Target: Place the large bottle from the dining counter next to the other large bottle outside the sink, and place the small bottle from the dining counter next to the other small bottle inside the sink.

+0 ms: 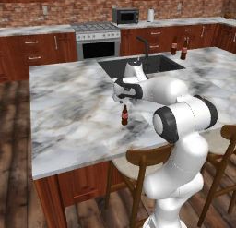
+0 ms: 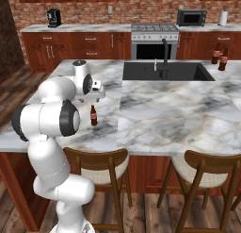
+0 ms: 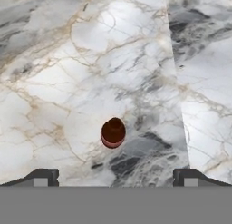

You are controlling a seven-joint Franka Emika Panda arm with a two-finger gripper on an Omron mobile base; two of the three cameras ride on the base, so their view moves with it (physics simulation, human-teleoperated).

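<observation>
Brown glass bottle with the red label (image 3: 113,133) stands upright on your grey-white marble counter (image 1: 69,107), dead centre under the wide-open, empty claw (image 3: 114,177). Drop in off-centre toward 6 o'clock and you'll probably tip it.

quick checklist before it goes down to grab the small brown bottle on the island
1. Gripper open: ok, its fingertips stand wide apart at the bottom of the hand view.
2. Small brown bottle upright: ok, it stands on the dining counter, seen from its top in the hand view.
3. Bottle centred between the fingertips: ok, roughly midway in the hand view.
4. Gripper clear of the bottle: ok, it hangs above the cap, not touching.
5. Marble around the bottle free of other things: ok.
6. Pink bottle inside the sink: cannot tell, the basin floor is hidden from both base views.
</observation>
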